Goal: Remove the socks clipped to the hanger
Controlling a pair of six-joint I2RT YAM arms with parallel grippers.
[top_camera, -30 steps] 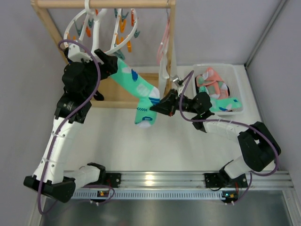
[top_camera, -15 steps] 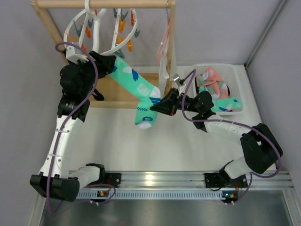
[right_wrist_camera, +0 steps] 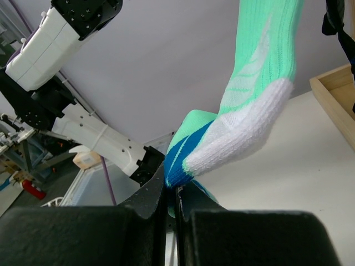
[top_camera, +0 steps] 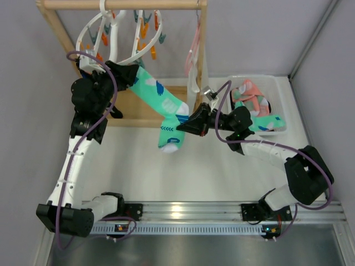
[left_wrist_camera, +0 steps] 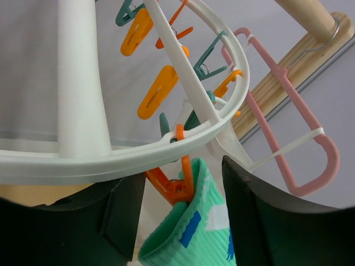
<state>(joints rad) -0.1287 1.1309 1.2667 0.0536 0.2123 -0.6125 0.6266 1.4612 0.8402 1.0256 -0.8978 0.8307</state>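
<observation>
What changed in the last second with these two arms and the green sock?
The left gripper moved in closer to the hanger and narrowed its jaws around the orange clip holding the green sock. The right gripper kept its pinch on the sock's foot, and the sock stayed clipped.

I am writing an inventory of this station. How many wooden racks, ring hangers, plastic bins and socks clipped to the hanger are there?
light wooden rack frame: 1
white round plastic ring hanger: 1
clear plastic bin: 1
mint-teal fabric sock, clipped: 1
Total: 4
</observation>
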